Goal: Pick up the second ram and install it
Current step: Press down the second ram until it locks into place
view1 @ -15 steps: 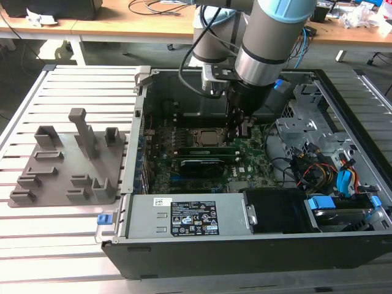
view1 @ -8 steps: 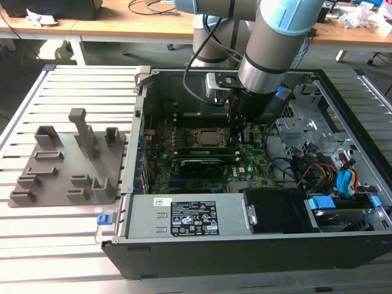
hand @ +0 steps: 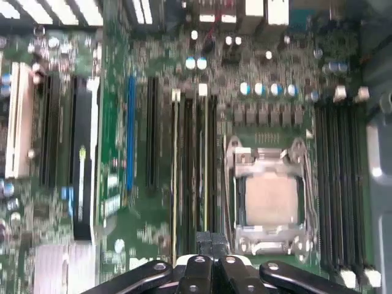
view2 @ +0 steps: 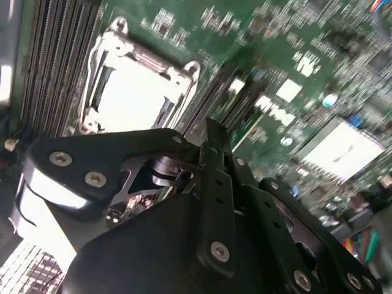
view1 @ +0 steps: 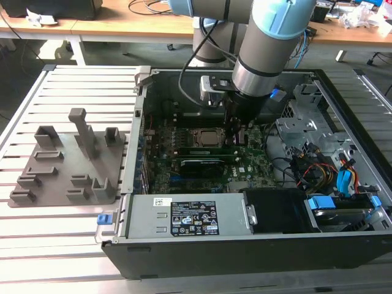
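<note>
My gripper (view1: 236, 139) reaches down into the open computer case (view1: 184, 245), right beside the CPU socket (view1: 205, 136). In both wrist views its black fingers (hand: 202, 245) are pressed together, so the gripper (hand: 209, 240) (view2: 211, 138) is shut. The tips hover just over the bank of memory slots (hand: 195, 171) next to the socket (hand: 269, 199). Thin sticks with yellowish edges stand edge-on in those slots. One of them, the second ram (hand: 207, 184), runs straight under the fingertips. The tips do not pinch it; whether they touch it is hidden.
The grey fixture tray (view1: 61, 184) lies on the slatted table at the exterior view's left, its holders bare. A long black card (view1: 199, 164) sits near the slots. Drive cages and cable bundles (view1: 318, 165) crowd the case's right side, and the power supply (view1: 184, 217) lies along the front.
</note>
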Robot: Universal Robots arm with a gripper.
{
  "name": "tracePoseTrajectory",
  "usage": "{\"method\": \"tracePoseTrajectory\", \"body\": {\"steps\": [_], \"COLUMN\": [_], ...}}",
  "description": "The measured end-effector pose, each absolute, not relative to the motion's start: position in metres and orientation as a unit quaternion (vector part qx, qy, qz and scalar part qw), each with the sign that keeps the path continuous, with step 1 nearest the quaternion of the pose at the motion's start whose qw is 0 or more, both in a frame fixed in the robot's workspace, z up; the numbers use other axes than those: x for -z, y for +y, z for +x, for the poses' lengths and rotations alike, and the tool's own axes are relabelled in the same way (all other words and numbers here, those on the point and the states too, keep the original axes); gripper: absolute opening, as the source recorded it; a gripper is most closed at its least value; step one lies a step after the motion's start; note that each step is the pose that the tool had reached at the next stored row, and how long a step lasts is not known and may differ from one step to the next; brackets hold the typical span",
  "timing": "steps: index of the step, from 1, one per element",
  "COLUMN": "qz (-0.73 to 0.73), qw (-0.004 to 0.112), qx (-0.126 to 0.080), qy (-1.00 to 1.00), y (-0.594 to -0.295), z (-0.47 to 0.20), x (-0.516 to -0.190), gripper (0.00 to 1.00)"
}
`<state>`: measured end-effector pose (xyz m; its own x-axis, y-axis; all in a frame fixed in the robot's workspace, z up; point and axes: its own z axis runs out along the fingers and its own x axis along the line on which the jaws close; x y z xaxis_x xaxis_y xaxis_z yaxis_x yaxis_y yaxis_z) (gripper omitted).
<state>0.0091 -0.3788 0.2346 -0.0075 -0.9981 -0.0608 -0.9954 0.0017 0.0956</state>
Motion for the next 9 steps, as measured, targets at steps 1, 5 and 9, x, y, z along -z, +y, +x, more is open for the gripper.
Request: {"method": "tracePoseTrajectory", "body": {"steps": [1, 5, 9], "qz": [0.704, 0.705, 0.705], "qw": [0.012, 0.010, 0.009], "qx": [0.055, 0.053, 0.052], "qy": [-0.708, -0.708, -0.708], "y": [-0.379, -0.379, -0.379], "z": [-0.002, -0.041, -0.059], "x": [-0.235, -0.234, -0.232], "gripper": [0.11, 0.11, 0.11]}}
